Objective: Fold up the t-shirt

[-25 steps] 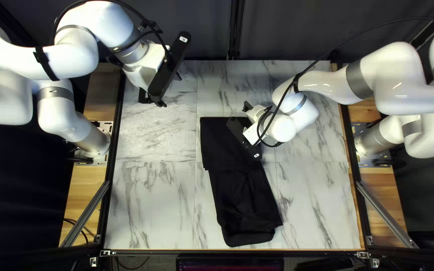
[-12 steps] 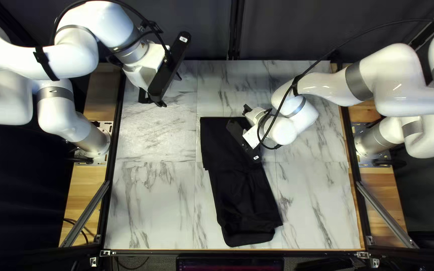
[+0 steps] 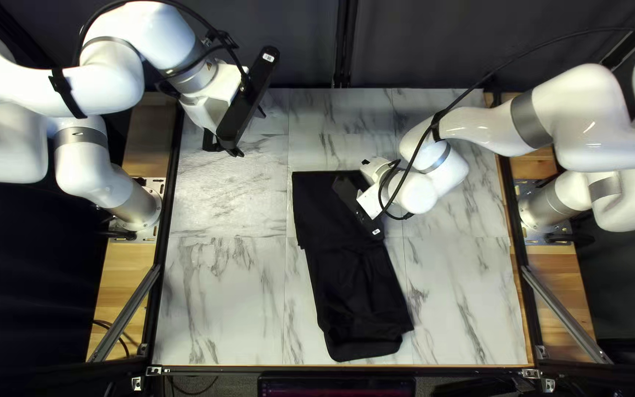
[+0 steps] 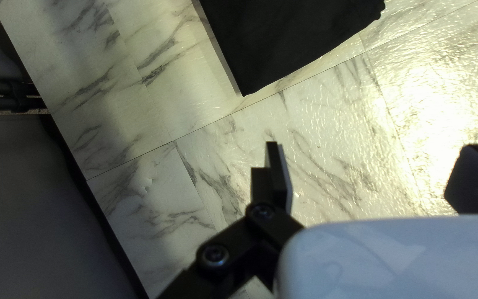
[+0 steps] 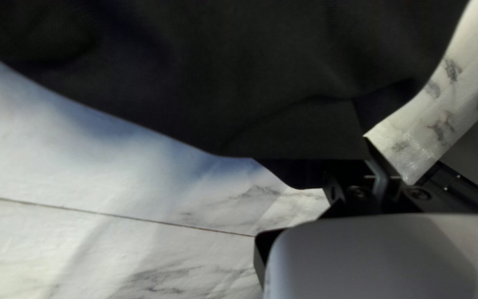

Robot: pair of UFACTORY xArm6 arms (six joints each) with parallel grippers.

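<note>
The black t-shirt (image 3: 354, 290) lies as a long folded strip down the middle of the table, its far part wider. My right gripper (image 3: 359, 207) is low over the strip's far right edge, its tips hidden there. Seen from the right wrist, the shirt (image 5: 222, 83) reaches to the right gripper (image 5: 367, 169), whose fingers are closed on its edge. My left gripper (image 3: 248, 99) hangs above the table's far left part, clear of the cloth. In the left wrist view, the left gripper (image 4: 374, 174) is open with bare tabletop under it, and a shirt corner (image 4: 294, 39) lies ahead.
Around the shirt shows the marbled tabletop (image 3: 222, 294). A dark frame rail (image 3: 164, 220) runs along its left edge, and another (image 3: 512, 220) along the right. The right arm's forearm (image 3: 479, 126) crosses over the far right part of the table.
The right gripper's finger that stuck out beyond its wrist has drawn in as the gripper shut. Its body shifted very slightly right. The left arm is unmoved.
</note>
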